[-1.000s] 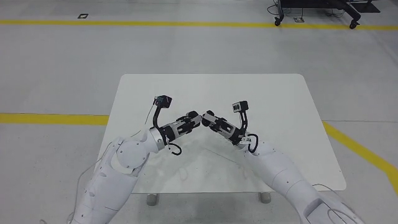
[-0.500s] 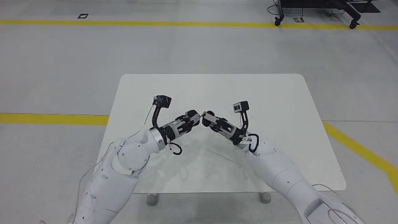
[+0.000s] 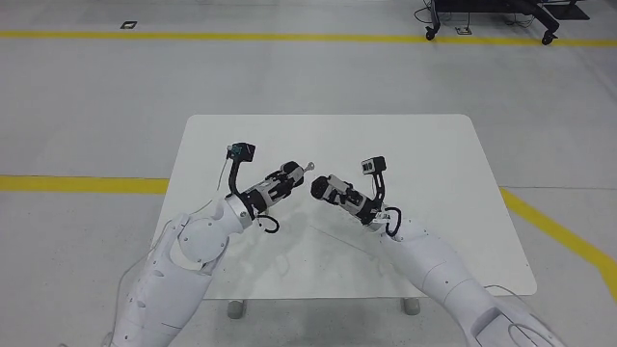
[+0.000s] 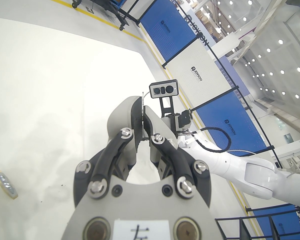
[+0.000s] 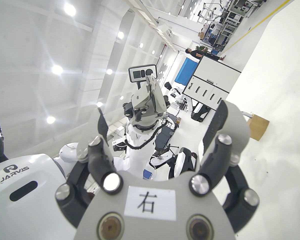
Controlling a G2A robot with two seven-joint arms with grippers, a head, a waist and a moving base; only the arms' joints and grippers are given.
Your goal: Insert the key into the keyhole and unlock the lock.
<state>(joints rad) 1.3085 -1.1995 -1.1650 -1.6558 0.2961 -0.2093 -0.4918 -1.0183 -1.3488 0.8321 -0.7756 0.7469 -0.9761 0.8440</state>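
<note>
- Left hand clenched on a flat metal key.
- Right hand released, facing it; brass padlock on the white surface just beside one finger.

One key, one lock.

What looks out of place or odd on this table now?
The padlock lies loose on the table near the open right gripper, so nothing steadies it. The key is pinched in the shut left gripper, in the air, apart from the padlock.
</note>
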